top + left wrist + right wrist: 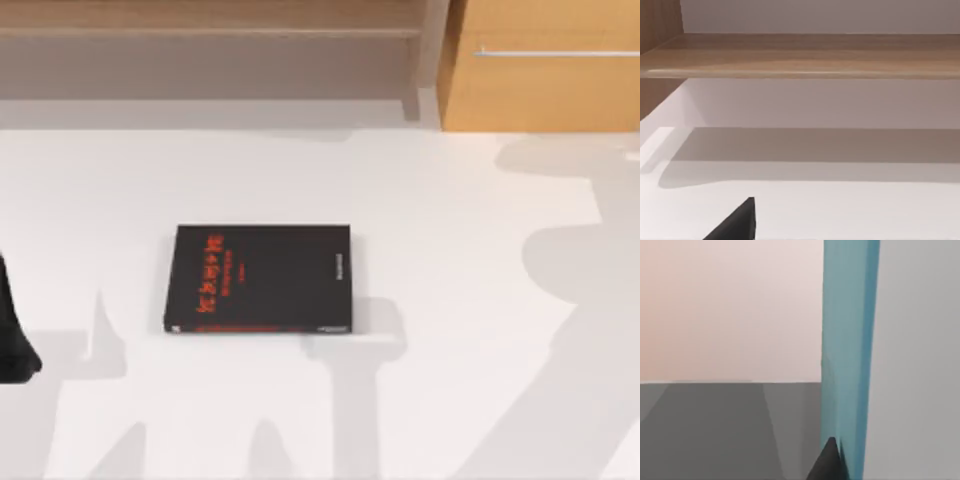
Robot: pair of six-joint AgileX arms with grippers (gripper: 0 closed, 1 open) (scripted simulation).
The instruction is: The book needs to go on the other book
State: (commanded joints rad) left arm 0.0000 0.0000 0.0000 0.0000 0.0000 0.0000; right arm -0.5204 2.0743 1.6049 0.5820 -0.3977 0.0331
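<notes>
The other book [262, 278], black with red lettering, lies flat on the white table [480, 300], left of the middle. In the right wrist view the book [847, 340], light blue-teal, stands edge-on and fills a tall strip. My right gripper [842, 467] is shut on the book, and one dark fingertip [827, 462] presses against its cover. My left arm [12, 340] sits parked at the table's left edge, away from the black book.
A wooden shelf [210, 30] and a wooden cabinet with a metal handle [540, 65] stand behind the table's far edge. The left wrist view looks along the table at that shelf board [800, 55]. Arm shadows fall across the table's right half.
</notes>
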